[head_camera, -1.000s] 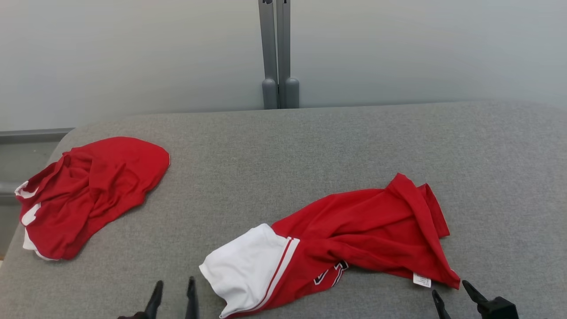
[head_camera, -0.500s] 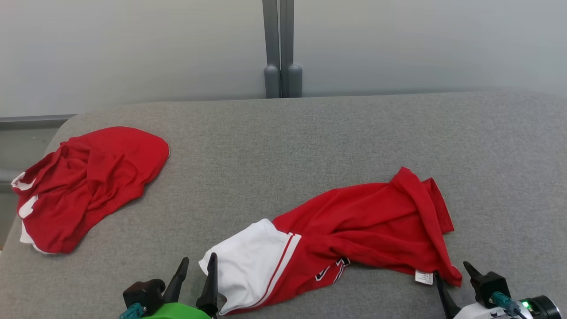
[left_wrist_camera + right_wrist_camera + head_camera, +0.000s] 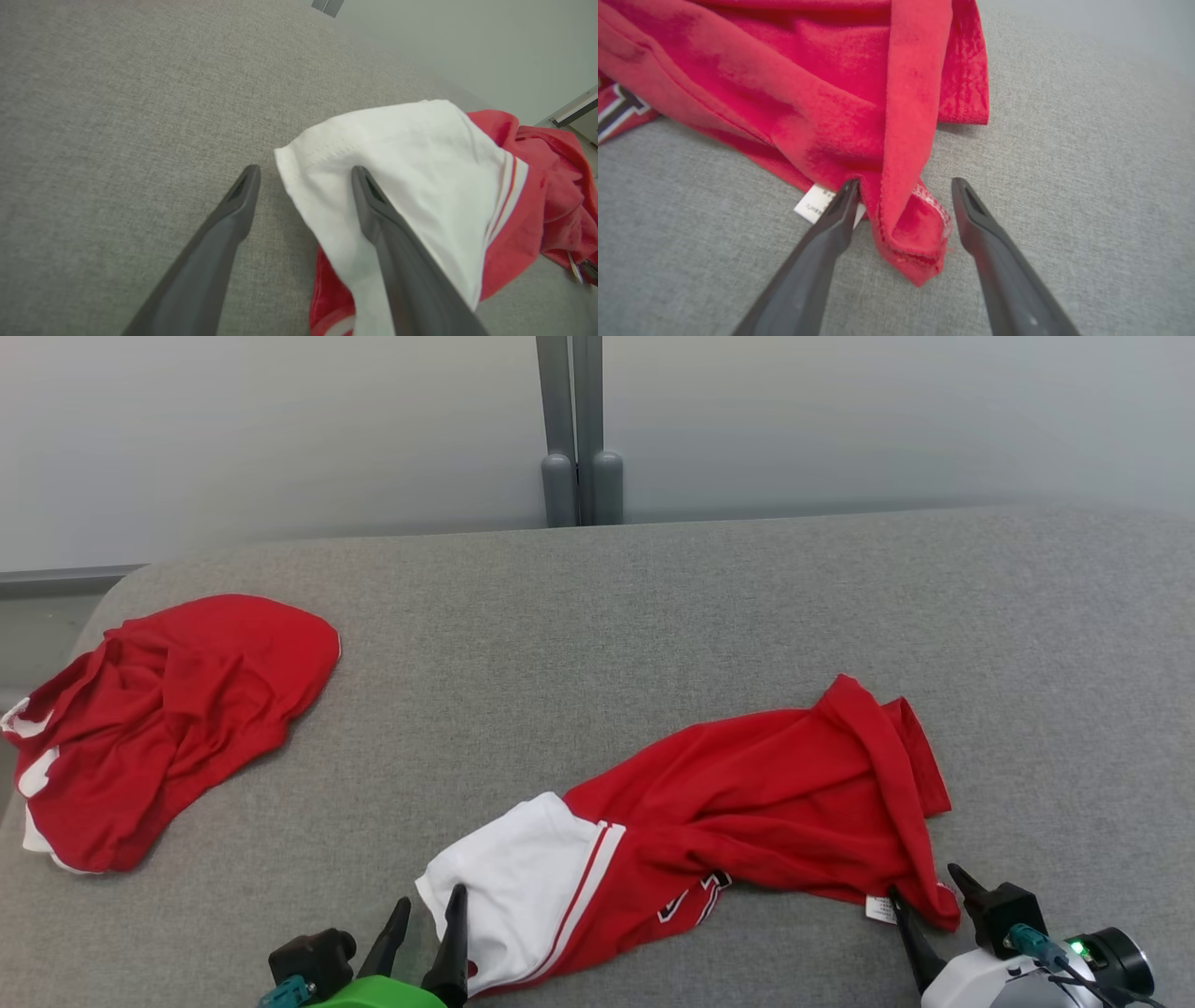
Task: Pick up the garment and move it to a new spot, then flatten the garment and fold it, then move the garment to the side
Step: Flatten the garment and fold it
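Observation:
The garment (image 3: 766, 793) is a red jersey with a white sleeve (image 3: 509, 877), lying crumpled on the grey padded surface (image 3: 597, 616) near its front. My left gripper (image 3: 430, 896) stands open at the sleeve's left edge. In the left wrist view the white hem (image 3: 420, 149) lies between the fingers, with the right finger (image 3: 373, 205) over the cloth. My right gripper (image 3: 922, 882) is open at the jersey's lower right corner. In the right wrist view that red corner (image 3: 910, 233) sits between the fingertips of the gripper (image 3: 904, 182), and a white label lies under the left finger.
A second red garment (image 3: 168, 728) lies bunched at the far left, partly over the surface's rounded left edge. A grey double post (image 3: 571, 429) stands against the pale wall behind. Bare grey padding stretches across the back and right.
The head camera has shifted a little. Both grippers have come forward: the left now straddles the white sleeve edge, the right straddles the red corner. The garment lies as before.

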